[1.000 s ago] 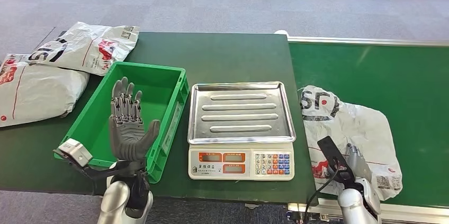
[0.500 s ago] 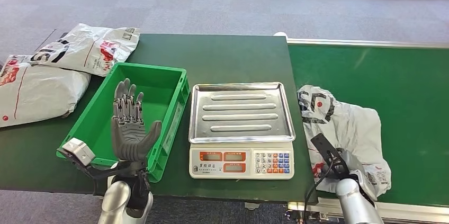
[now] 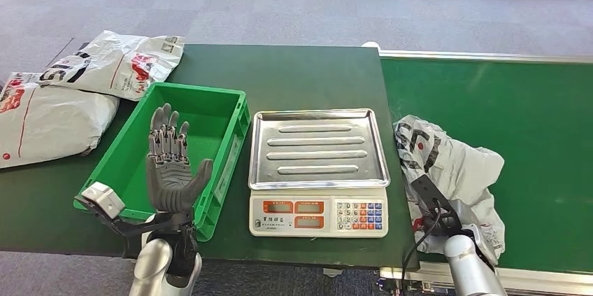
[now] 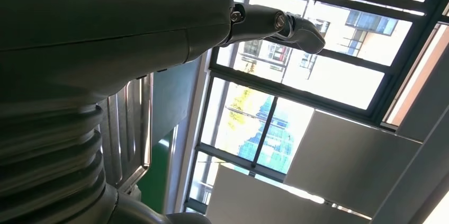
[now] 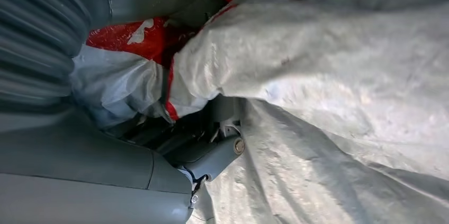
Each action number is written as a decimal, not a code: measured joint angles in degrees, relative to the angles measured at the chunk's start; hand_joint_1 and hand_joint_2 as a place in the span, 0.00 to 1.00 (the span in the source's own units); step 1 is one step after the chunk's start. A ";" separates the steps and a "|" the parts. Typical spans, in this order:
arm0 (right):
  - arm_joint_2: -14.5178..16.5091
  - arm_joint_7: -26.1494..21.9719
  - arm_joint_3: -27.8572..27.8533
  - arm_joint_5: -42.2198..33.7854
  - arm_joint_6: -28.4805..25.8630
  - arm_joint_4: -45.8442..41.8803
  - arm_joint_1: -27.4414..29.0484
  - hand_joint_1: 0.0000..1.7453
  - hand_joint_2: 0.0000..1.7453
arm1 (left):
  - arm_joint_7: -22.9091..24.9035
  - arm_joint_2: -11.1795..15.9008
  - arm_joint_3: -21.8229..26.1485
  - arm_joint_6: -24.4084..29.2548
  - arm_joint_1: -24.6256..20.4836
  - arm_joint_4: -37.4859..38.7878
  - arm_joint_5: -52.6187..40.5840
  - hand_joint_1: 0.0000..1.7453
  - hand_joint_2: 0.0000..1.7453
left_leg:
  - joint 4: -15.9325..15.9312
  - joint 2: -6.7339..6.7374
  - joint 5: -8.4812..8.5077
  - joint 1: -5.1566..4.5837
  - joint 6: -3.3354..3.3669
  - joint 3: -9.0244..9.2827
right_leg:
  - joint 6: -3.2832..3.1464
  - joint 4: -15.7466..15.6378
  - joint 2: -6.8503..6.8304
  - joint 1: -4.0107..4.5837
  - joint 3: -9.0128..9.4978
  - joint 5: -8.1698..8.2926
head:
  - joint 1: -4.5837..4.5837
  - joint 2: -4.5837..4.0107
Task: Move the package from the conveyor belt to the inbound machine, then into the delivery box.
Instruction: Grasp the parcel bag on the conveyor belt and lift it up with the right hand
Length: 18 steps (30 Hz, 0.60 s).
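Over the green crate (image 3: 133,163) the left hand (image 3: 170,170) stands upright, fingers spread and empty, likely waiting to receive. Right of it sits the scale (image 3: 318,170), tray bare. Farther right, on the conveyor belt (image 3: 503,93), the right hand (image 3: 447,222) grips the crumpled package (image 3: 454,170); plastic hides its fingers.

Left robot hand (image 4: 106,38) fingers extended – windows (image 4: 296,75) behind – steel tray edge (image 4: 138,128).
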 joint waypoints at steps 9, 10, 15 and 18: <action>0.00 -0.51 -0.12 -0.51 -0.09 -0.50 0.80 1.00 1.00 | -0.01 0.00 0.07 0.01 -0.03 0.13 -0.03 0.00 1.00 | 0.00 -0.01 0.00 0.00 0.00 -0.01 | 0.01 0.00 -0.01 -0.01 0.00 0.00 | -0.01 0.00; 0.00 -0.69 -0.13 -0.64 -0.55 -0.73 0.96 1.00 1.00 | -0.01 0.00 0.08 0.01 -0.03 0.13 -0.03 0.00 1.00 | 0.00 -0.01 0.00 0.00 0.00 -0.01 | 0.01 0.00 -0.01 -0.01 0.01 0.00 | 0.00 0.00; 0.42 -3.14 -0.66 -3.20 -6.48 -5.42 3.74 1.00 1.00 | 0.04 -0.03 0.10 0.27 0.04 -0.25 -0.04 0.00 1.00 | 0.00 -0.11 0.03 -0.02 0.04 -0.17 | 0.01 0.00 -0.10 -0.01 -0.05 0.00 | 0.01 0.00; 1.08 -3.75 -1.13 -4.34 -8.56 -11.46 6.35 1.00 1.00 | 0.11 -0.04 0.15 0.48 0.13 -0.87 -0.02 0.00 1.00 | 0.00 -0.15 0.08 -0.06 0.04 -0.38 | 0.03 0.00 -0.17 -0.02 -0.23 0.02 | 0.00 0.00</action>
